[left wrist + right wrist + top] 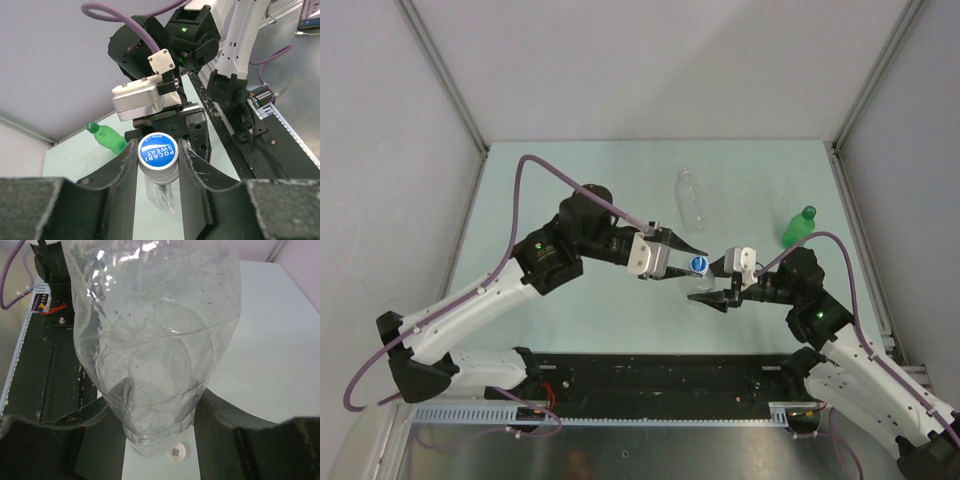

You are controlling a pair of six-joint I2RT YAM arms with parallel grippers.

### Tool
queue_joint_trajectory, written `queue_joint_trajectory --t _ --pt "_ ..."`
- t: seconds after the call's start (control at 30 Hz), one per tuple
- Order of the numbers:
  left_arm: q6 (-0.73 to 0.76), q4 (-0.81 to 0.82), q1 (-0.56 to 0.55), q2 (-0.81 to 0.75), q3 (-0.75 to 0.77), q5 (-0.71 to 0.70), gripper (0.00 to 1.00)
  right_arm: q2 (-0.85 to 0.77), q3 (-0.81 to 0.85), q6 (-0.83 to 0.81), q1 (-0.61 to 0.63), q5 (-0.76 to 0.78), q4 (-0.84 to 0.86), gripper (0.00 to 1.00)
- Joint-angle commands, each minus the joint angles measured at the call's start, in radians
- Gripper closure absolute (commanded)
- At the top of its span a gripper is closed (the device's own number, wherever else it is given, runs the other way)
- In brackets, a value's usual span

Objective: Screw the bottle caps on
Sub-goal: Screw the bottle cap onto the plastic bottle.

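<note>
Left wrist view showed the blue cap seated on the clear bottle, pinched by the half-closed left gripper. The right gripper clamped the bottle's body above the table. It held only droplets. The green bottle appeared capped. The other clear bottle lay behind, looking empty. A white cap lay loose, so capping likely remained.

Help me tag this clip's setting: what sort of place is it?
Probably a robotics lab test cell: two robot arms mounted at a pale green table, plain grey panels walling it, purple cables trailing.
</note>
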Motion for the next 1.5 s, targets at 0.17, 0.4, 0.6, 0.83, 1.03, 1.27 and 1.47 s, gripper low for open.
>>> queue_joint_trajectory --t 0.17,0.4,0.6,0.83,1.03,1.27,1.47 --pt "-0.189 -0.151 0.001 0.145 0.08 -0.191 0.79 -0.016 0.086 -0.035 0.014 0.082 0.122 1.0" --pt "-0.366 -0.154 0.004 0.228 0.15 -0.352 0.83 -0.017 0.086 -0.059 0.06 0.311 0.1 1.0" --pt "-0.413 -0.156 0.003 0.212 0.119 -0.44 0.78 -0.019 0.086 -0.053 0.08 0.43 0.089 1.0" --pt "-0.405 -0.154 -0.006 0.204 0.079 -0.469 0.74 -0.015 0.086 0.002 0.081 0.473 0.127 1.0" --pt "-0.23 -0.155 -0.008 0.203 0.017 -0.302 0.78 -0.047 0.092 0.003 0.076 0.292 0.14 1.0" --pt "-0.06 -0.155 0.018 0.177 -0.032 -0.093 0.75 -0.068 0.093 0.001 0.062 0.099 0.146 1.0" --pt "-0.05 -0.155 0.023 0.171 -0.045 -0.104 0.68 -0.061 0.097 0.006 0.063 0.066 0.147 1.0"
